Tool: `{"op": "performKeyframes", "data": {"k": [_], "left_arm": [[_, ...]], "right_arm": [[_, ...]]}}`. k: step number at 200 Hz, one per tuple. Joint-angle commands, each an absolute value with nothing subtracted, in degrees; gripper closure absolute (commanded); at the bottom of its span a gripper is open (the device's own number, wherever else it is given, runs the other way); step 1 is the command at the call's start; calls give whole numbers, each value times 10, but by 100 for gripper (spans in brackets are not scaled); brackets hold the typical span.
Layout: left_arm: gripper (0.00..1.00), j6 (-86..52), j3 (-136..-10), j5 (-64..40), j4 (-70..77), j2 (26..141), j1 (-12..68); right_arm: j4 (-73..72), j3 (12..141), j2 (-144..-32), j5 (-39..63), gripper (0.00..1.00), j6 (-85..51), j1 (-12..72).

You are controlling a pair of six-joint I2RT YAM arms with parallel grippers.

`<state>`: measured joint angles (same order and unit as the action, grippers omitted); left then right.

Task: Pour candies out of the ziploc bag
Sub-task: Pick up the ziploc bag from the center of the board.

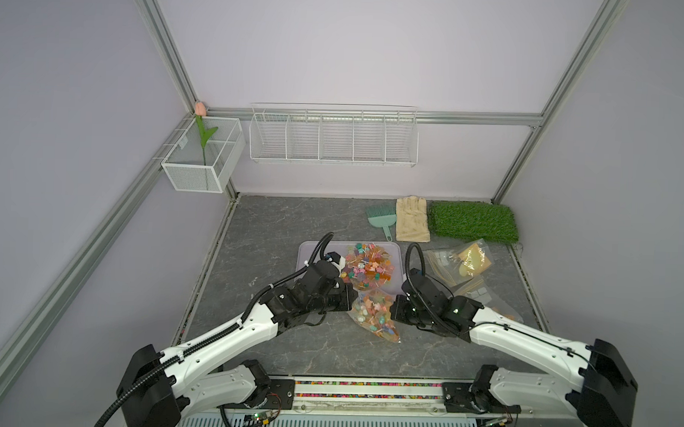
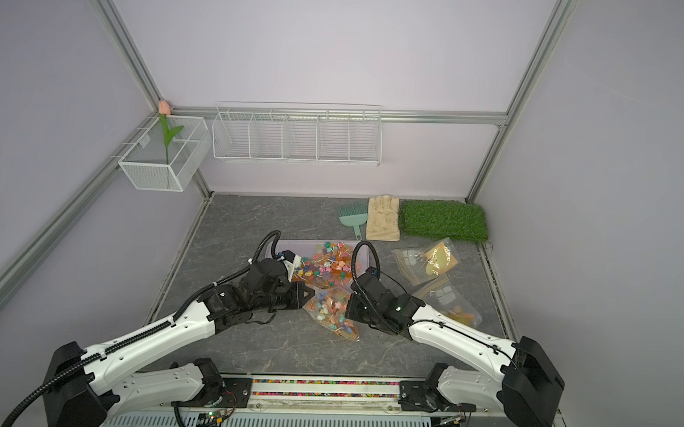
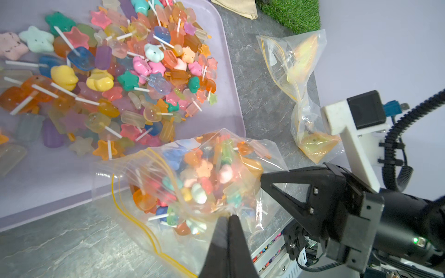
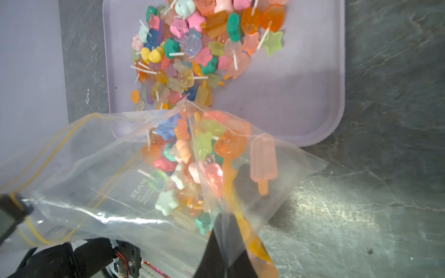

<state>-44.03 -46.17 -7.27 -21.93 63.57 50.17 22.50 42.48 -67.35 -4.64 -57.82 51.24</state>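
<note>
The clear ziploc bag [image 1: 374, 313] [image 2: 331, 312] hangs between my two grippers just in front of a lavender tray [image 1: 308, 249] [image 2: 275, 248]. Many candies [image 3: 199, 178] [image 4: 192, 154] are still inside it, and its yellow zip edge shows in both wrist views. My left gripper [image 3: 228, 215] [image 1: 349, 300] is shut on the bag's film at one side. At the other side my right gripper [image 4: 226, 215] [image 1: 393, 312] is also shut on the film. A heap of multicoloured candies [image 1: 366, 266] [image 2: 330, 265] [image 3: 120, 72] [image 4: 192, 48] on white sticks lies on the tray.
More filled clear bags [image 1: 464, 265] lie right of the tray. A teal brush [image 1: 379, 219], a beige glove [image 1: 410, 219] and a green grass mat [image 1: 471, 221] sit at the back right. Wire baskets [image 1: 333, 138] hang on the walls.
</note>
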Motion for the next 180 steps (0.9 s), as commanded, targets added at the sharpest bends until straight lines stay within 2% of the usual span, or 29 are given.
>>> {"op": "performKeyframes", "data": {"k": [1, 80, 180], "left_arm": [[100, -420, -497, -52, -203, 651, 503], [100, -417, -518, -15, -146, 688, 469], [100, -419, -517, -27, -84, 743, 414]], "right_arm": [[245, 453, -657, -58, 93, -554, 492], [275, 575, -720, -8, 93, -478, 418], [257, 687, -852, 50, 94, -446, 382]]}}
